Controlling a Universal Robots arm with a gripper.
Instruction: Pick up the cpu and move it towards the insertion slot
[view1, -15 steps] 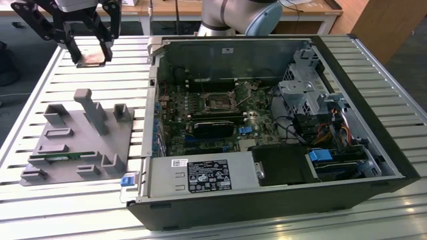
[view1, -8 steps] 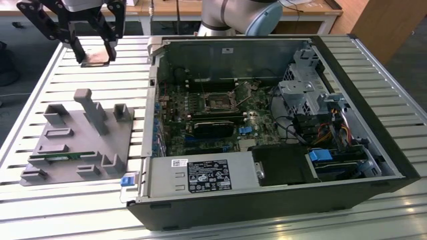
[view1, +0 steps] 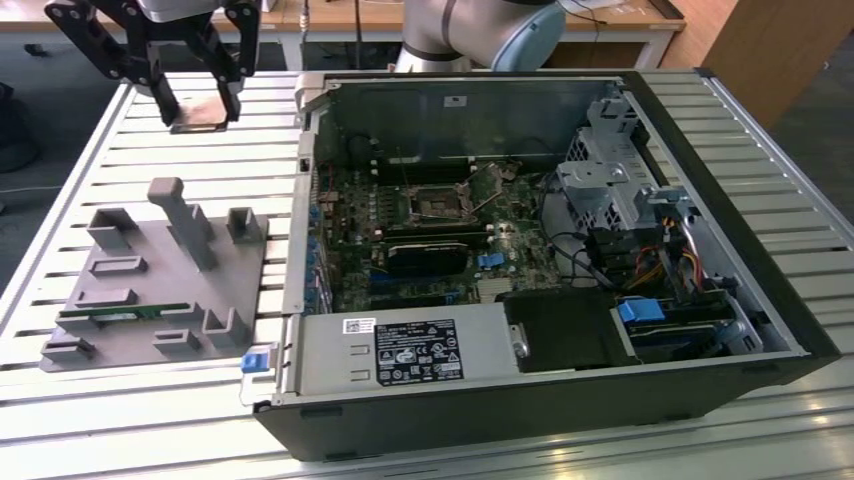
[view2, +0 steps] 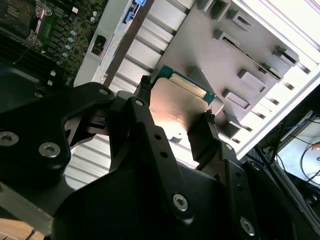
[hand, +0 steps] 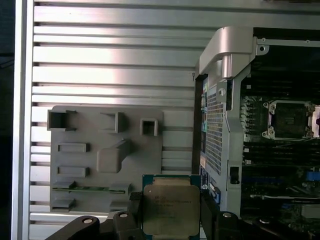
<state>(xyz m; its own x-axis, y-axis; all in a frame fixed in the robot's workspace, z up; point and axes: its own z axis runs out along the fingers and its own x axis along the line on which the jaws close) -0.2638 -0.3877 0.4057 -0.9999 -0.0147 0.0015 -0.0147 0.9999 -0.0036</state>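
Note:
The cpu (view1: 200, 112), a small flat square chip with a silvery top, hangs in the air above the slatted table at the exterior view's far left. My gripper (view1: 200, 120) is shut on it, one black finger on each side. In both wrist views the cpu (view2: 177, 107) (hand: 171, 207) sits clamped between the fingers of the gripper (view2: 176, 102) (hand: 171, 212). The insertion slot (view1: 438, 203) (hand: 289, 119) is the open square socket on the motherboard inside the computer case. It lies well to the exterior view's right of the gripper.
A grey tray (view1: 140, 285) (hand: 90, 142) with raised holders lies on the table beside the case, with a thin green memory stick (view1: 127, 313) (hand: 87, 188) in it. The case wall (view1: 304, 200) stands between gripper and socket. The table edge (view1: 60, 210) runs at the exterior view's left.

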